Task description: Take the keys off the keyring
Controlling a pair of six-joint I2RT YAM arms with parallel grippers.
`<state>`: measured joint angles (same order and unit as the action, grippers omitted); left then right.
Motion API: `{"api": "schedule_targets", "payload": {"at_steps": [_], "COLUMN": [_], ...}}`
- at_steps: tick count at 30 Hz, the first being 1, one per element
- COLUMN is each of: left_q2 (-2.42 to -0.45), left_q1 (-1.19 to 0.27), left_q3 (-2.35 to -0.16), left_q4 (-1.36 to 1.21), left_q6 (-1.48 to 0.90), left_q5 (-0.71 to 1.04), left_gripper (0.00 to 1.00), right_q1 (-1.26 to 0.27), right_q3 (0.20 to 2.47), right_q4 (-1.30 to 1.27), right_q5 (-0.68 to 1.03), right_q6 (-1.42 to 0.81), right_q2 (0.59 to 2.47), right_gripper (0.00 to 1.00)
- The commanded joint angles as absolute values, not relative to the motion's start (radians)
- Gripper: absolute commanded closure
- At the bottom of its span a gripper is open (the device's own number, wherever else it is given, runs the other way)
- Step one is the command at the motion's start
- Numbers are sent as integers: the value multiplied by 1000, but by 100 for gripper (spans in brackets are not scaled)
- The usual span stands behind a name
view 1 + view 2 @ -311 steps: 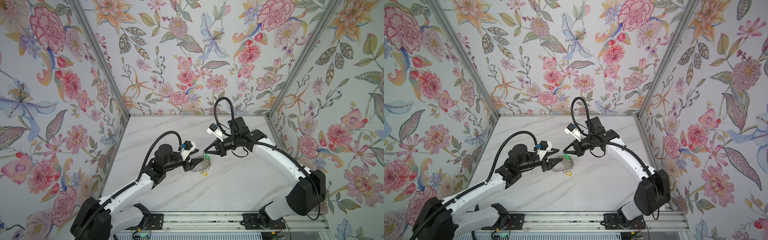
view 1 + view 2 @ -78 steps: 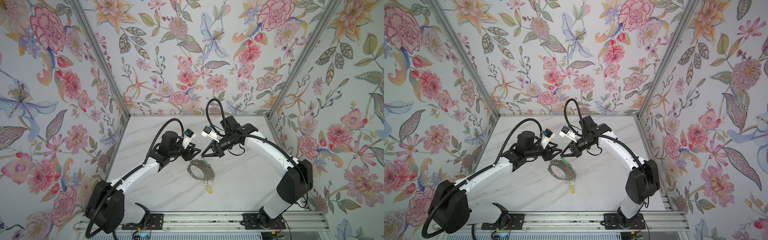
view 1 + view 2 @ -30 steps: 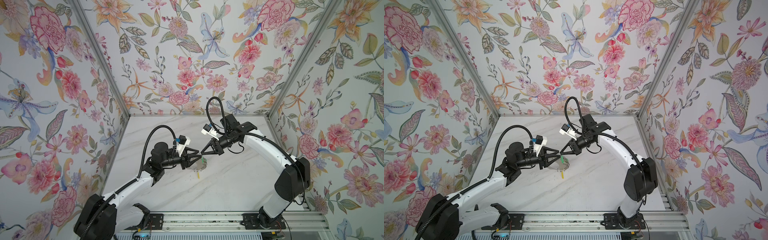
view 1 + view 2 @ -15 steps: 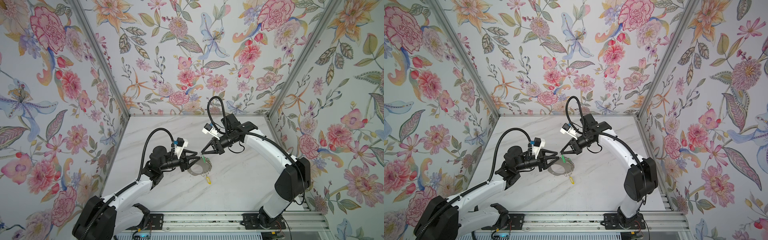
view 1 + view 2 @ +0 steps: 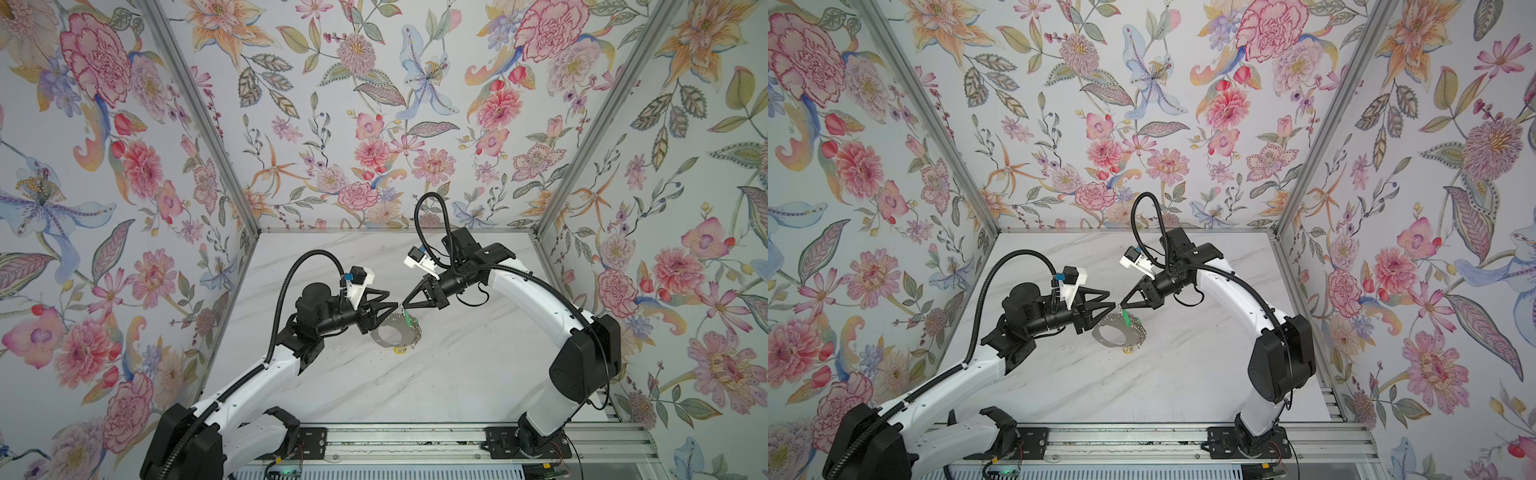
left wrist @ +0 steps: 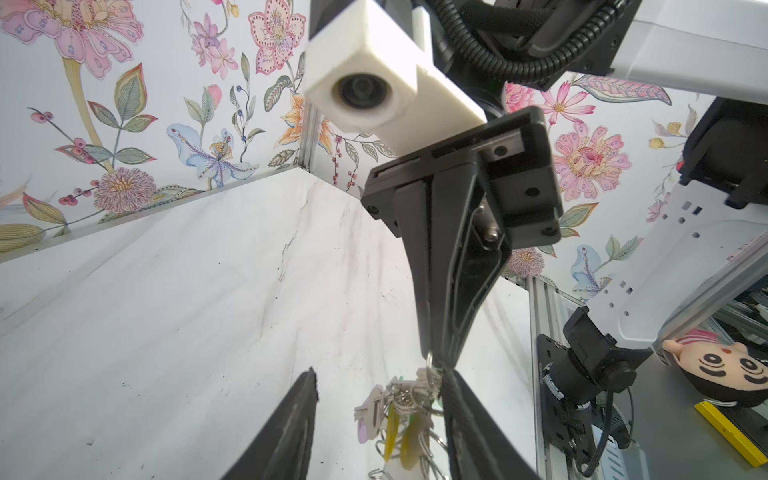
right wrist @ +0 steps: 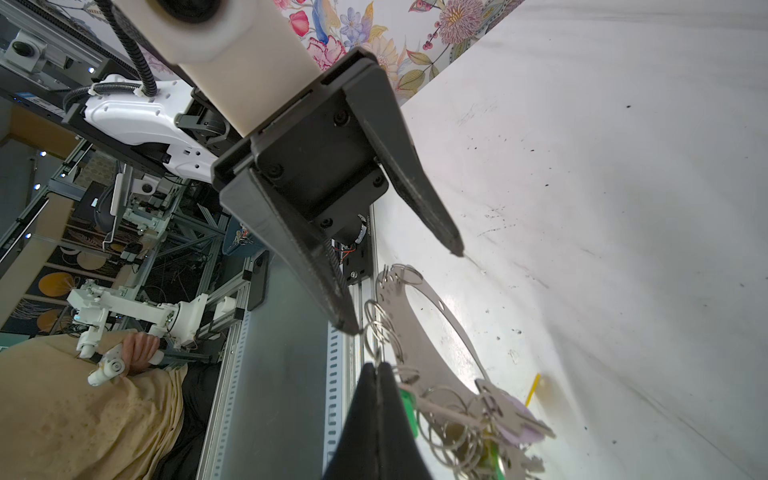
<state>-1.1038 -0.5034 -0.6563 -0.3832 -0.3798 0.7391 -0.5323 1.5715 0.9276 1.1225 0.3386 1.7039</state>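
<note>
keyring [image 5: 392, 329]: tilted up over the middle of the table [image 5: 457, 374], top edge hanging from the right gripper [image 5: 402, 306]; can't tell if the low edge touches the surface.
keys: none off yet, I'd say. Green-tag key [image 5: 409, 322] sits by the pinch, yellow-tag key [image 5: 400, 350] dangles at the low edge.
right gripper: jaws clamped together on one wire ring at the keyring's top edge.
left gripper [image 5: 386, 318]: jaws apart, straddling the keyring's near end, gripping nothing.
just changed: left jaws have narrowed a little but stay apart; the right still carries the keyring alone. Doesn't read as a removal.
vs earlier: a couple of seconds back the keyring already hung tilted from the right gripper; a second ago it sat edge-on by the left jaws.
</note>
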Motion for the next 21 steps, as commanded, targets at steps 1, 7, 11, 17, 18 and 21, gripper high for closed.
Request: {"api": "schedule_targets", "payload": {"at_steps": [1,7,11,17,18,21], "left_q2": [-1124,-1193,-1237,-1215,-1209,-1190], "left_q1": [-486,-486,-487,-488,-488,-488], "left_q3": [-698,-692,-681,-663,-662,-656], "left_q4": [-340,-384,-409,-454,-451,-464], "left_q6": [-326,-333,-345,-378,-378,-396], "left_q5": [712,813,845,859,862,871], "left_gripper": [49,49,50,50,50,50], "right_q1": [-534,-534,-534,-531,-531,-531], "right_q3": [1583,1582,1582,1577,1578,1582], "right_q4": [937,936,937,936,937,936], "right_q5": [1173,1180,1182,1181,1181,1183], "right_q6": [381,382,383,382,383,383], "right_q2": [1685,1683,1680,1677,1679,1683], "right_gripper": [100,100,100,100,100,100]}}
